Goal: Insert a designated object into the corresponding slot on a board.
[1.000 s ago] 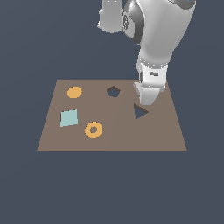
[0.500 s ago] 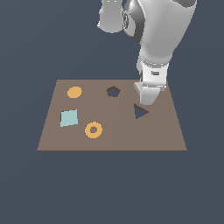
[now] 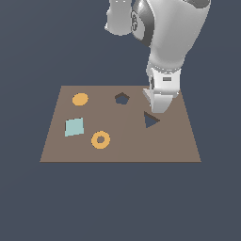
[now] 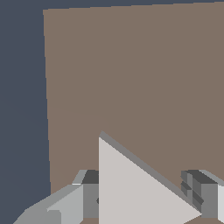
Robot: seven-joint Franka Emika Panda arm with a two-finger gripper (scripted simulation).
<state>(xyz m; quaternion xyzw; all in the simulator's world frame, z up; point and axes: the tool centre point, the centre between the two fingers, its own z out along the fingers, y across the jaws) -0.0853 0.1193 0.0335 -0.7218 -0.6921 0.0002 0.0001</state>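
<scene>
**Grey triangle between the fingers, near the board's far right corner**

Your gripper (image 4: 144,197) has its two fingers (image 4: 70,203) standing either side of the grey triangle (image 4: 131,188); whether they press on it you cannot tell. On the exterior view it sits low over the brown board (image 3: 122,146), just at twelve o'clock from the dark triangle hole (image 3: 150,120). The pentagon hole (image 3: 122,98) lies at nine o'clock from the gripper

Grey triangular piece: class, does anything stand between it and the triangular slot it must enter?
Nothing visible does. The grey triangular piece sits between the fingers of the gripper, just behind the triangular slot in the exterior view. Only bare board lies between them; the other shapes are off towards that view's left.
</scene>
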